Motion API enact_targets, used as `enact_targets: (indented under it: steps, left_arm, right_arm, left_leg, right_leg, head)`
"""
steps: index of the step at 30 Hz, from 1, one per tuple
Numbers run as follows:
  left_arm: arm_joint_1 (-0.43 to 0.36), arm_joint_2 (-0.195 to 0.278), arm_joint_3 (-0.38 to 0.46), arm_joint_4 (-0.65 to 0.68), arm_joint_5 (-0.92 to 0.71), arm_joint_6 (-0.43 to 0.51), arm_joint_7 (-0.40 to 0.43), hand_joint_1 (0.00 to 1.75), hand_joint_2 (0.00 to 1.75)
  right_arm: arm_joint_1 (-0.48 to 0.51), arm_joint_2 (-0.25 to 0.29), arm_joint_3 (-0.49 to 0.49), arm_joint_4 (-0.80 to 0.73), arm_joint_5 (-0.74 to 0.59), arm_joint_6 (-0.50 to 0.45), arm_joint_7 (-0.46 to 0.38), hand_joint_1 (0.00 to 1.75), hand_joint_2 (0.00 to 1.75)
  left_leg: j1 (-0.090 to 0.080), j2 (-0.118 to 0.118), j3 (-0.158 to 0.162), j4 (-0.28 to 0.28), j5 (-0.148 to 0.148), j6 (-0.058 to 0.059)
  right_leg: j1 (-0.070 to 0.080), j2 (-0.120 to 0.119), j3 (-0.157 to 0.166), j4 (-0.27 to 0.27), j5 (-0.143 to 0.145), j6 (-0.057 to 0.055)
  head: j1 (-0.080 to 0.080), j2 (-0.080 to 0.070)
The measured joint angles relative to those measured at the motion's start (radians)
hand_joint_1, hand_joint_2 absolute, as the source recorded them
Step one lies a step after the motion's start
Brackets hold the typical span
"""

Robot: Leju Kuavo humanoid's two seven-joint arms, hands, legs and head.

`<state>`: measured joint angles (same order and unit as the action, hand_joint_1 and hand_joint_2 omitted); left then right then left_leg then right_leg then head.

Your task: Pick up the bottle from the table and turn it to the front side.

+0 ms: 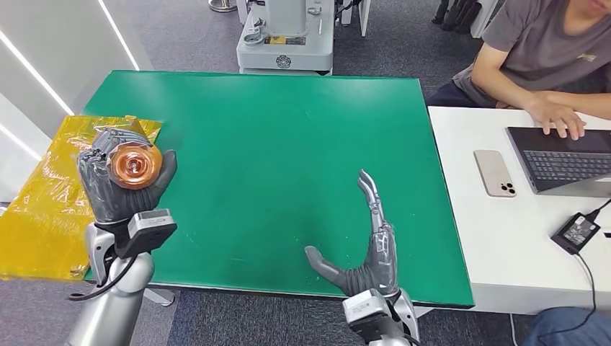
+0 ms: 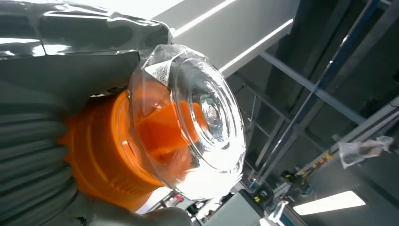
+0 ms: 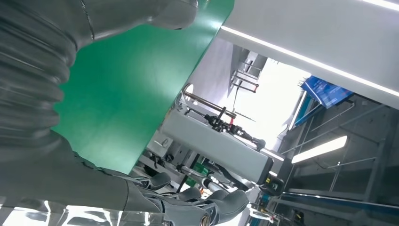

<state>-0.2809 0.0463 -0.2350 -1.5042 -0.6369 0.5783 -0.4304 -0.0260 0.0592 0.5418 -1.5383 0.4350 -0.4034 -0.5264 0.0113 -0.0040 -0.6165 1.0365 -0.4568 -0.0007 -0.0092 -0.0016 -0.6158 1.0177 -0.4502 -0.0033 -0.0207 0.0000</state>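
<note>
A: What carries things here?

B: A green table (image 1: 274, 144). Beside it, on the robot's right, stands a white desk (image 1: 497, 238), edge to edge with it.

A: What lies on the desk?

B: A phone (image 1: 494, 173) face down, a laptop (image 1: 565, 158) just beside it, and a black charger (image 1: 575, 232) nearer the robot, with its cable trailing off.

A: And the other side?

B: A yellow sheet (image 1: 43, 209) lies along the green table's left edge; I cannot tell what it rests on.
</note>
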Motion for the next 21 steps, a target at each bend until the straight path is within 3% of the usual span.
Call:
enact_targets:
  steps: [12, 15, 19, 21]
  left_arm:
    - [-0.008, 0.040, 0.003, 0.024, -0.011, 0.005, 0.000, 1.75, 1.75]
    - [-0.019, 0.054, 0.003, 0.038, -0.088, 0.025, 0.039, 1.75, 1.75]
    - [-0.076, 0.092, 0.016, 0.133, -0.129, -0.001, 0.057, 1.75, 1.75]
    - [-0.111, 0.110, 0.020, 0.218, -0.268, 0.038, 0.083, 1.75, 1.75]
  right_arm:
    - [0.005, 0.000, -0.002, -0.002, 0.004, 0.000, 0.000, 0.00, 1.75]
    - [0.008, 0.000, -0.004, -0.003, 0.010, 0.010, 0.001, 0.00, 1.75]
    - [0.015, 0.000, -0.006, -0.010, 0.015, 0.039, 0.004, 0.00, 1.75]
    - [0.016, 0.000, -0.008, -0.016, 0.016, 0.062, 0.007, 0.00, 1.75]
  left_leg:
    - [0.000, 0.000, 0.000, 0.000, 0.000, 0.000]
    - [0.000, 0.000, 0.000, 0.000, 0.000, 0.000]
    - [0.000, 0.000, 0.000, 0.000, 0.000, 0.000]
    - [0.000, 0.000, 0.000, 0.000, 0.000, -0.001]
  right_leg:
    - [0.000, 0.000, 0.000, -0.001, 0.000, 0.000]
    - [0.000, 0.000, 0.000, 0.000, 0.000, 0.000]
    - [0.000, 0.000, 0.000, 0.000, 0.000, 0.000]
    - [0.000, 0.001, 0.000, 0.001, 0.000, -0.001]
  head:
    - [0.000, 0.000]
    - [0.000, 0.000]
    - [0.000, 0.000]
    - [0.000, 0.000]
